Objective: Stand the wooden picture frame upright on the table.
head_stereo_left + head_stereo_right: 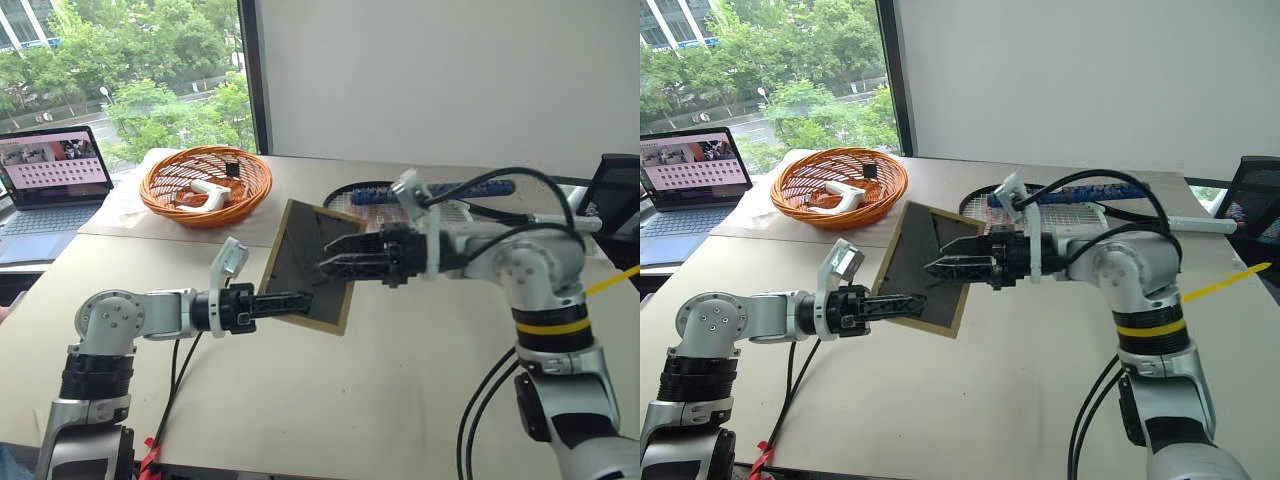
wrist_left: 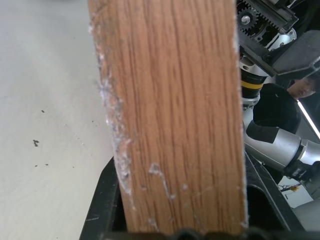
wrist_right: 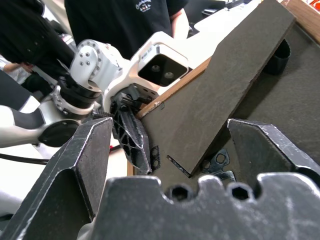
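one frame [image 1: 305, 262], one basket [image 1: 205, 185], one laptop [image 1: 45, 190]

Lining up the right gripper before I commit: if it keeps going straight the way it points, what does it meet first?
Most likely the fold-out stand on the wooden picture frame, which lies between the open fingers of the right gripper.

Basket [image 1: 205, 185] on table [image 1: 330, 390] behind picture frame [image 1: 312, 265]; laptop [image 1: 50, 190] far left.

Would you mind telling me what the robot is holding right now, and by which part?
The left gripper holds the wooden picture frame by its lower wooden edge. The right gripper is open at the frame's dark back, gripping nothing.
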